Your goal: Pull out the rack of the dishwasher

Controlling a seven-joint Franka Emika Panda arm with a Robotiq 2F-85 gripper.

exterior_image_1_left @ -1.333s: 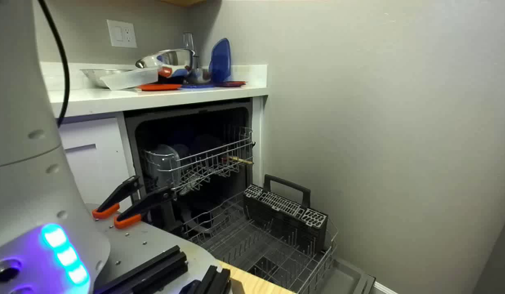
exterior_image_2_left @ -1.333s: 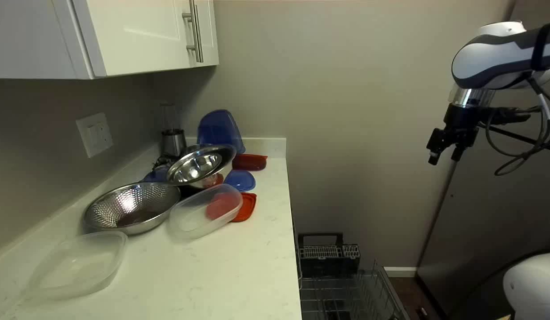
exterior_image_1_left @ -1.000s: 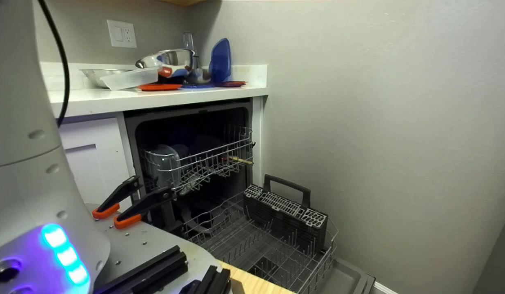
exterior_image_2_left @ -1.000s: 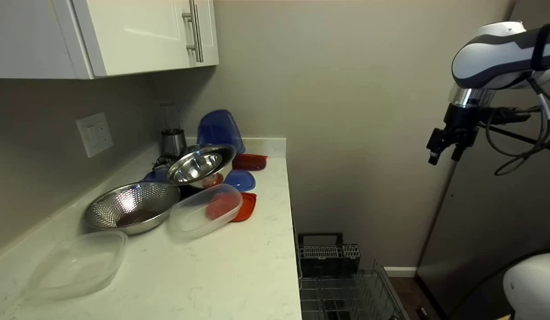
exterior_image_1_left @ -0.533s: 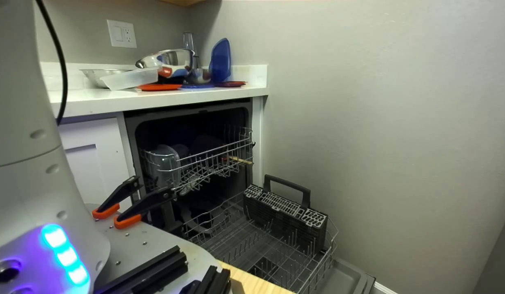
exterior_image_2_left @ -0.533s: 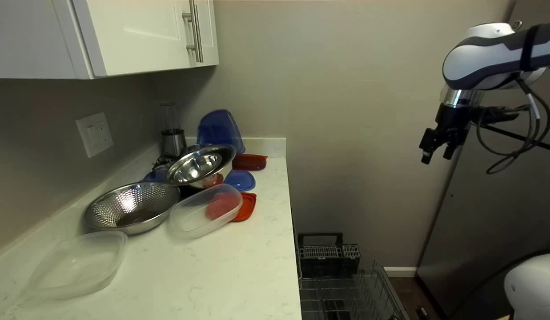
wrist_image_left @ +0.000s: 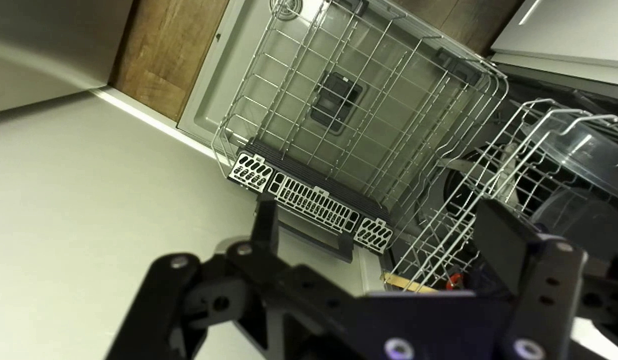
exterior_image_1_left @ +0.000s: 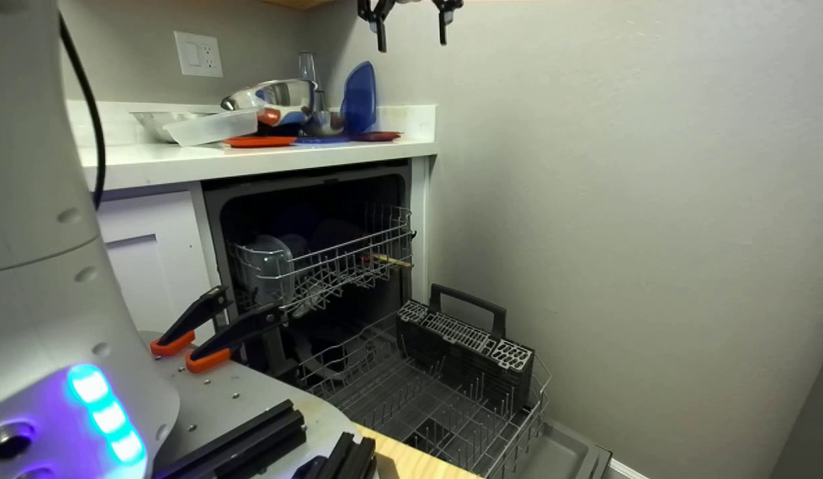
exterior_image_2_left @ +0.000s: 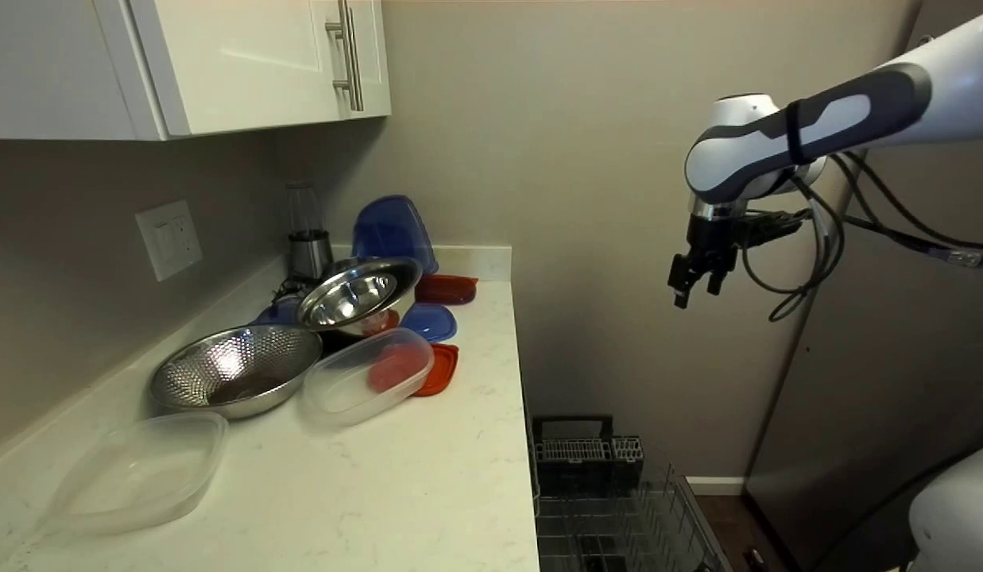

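Observation:
The rack [exterior_image_1_left: 344,263], the upper basket of thin silvery wire, sits mostly inside the dark cavity of the dishwasher [exterior_image_1_left: 215,206]. Clear plastic containers and a yellow-handled item lie in it. In the wrist view the rack [wrist_image_left: 481,195] shows at the right, below the gripper. It is hidden behind the counter in an exterior view. My gripper [exterior_image_1_left: 412,43] is open and empty, high above the counter level, with its fingers pointing down. It also shows in an exterior view [exterior_image_2_left: 698,294] and in the wrist view [wrist_image_left: 378,205], fingers wide apart. It touches nothing.
The lower rack [wrist_image_left: 368,75] is out over the open door, with a handled cutlery basket [exterior_image_1_left: 468,332] by the wall. Bowls [exterior_image_2_left: 360,294], a colander [exterior_image_2_left: 237,369] and plastic tubs stand on the white counter [exterior_image_2_left: 427,477]. Black clamps [exterior_image_1_left: 241,332] stick out from the robot's base.
The arm has moved left in an exterior view and sits slightly lower. The gripper has come into sight at the top of an exterior view. The racks have not moved.

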